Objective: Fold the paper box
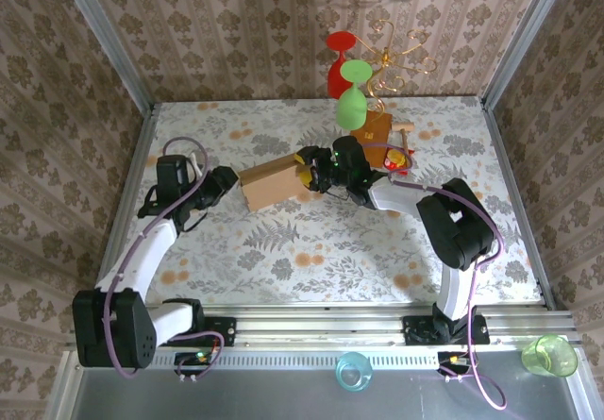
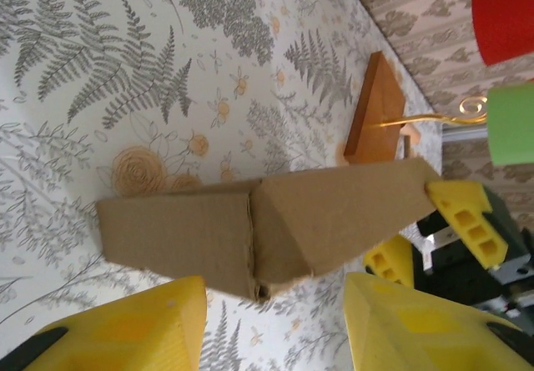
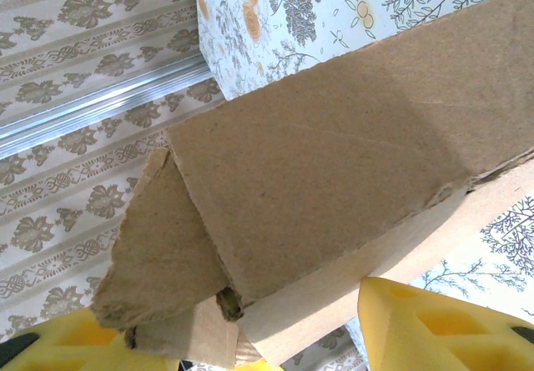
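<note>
In the top view, the paper box (image 1: pixel 269 182) is held up above the flowered surface (image 1: pixel 283 250), a light-brown cardboard shape partly folded up. The left gripper (image 1: pixel 229 182) sits just beside the box's left end. The right gripper (image 1: pixel 305 168) is at the box's right end. A smaller, darker orange-brown box (image 1: pixel 373 129) stands beyond the paper box's right end, a little apart from it. A red goblet (image 1: pixel 338 75) and a green goblet (image 1: pixel 351 109) hang above that side.

From the left wrist, the paper box (image 2: pixel 250 229) lies crosswise just ahead, with a folded panel rising to a ridge near its middle. The left fingers (image 2: pixel 133 329) stand well apart, one on each side of the box's near edge, and neither presses on the cardboard. At the box's far right corner, the right gripper's yellow fingers (image 2: pixel 463 213) sit one on either side of the end, and the upper one touches the corner. The orange-brown box (image 2: pixel 375 108) lies past the paper box.

From the right wrist, the paper box (image 3: pixel 334 162) is very close, with a broad flat panel and a ragged side flap tucked at its left. The right fingers (image 3: pixel 434 325) sit on either side of the box's lower edge. They are holding it up, but I cannot tell how firmly.
</note>
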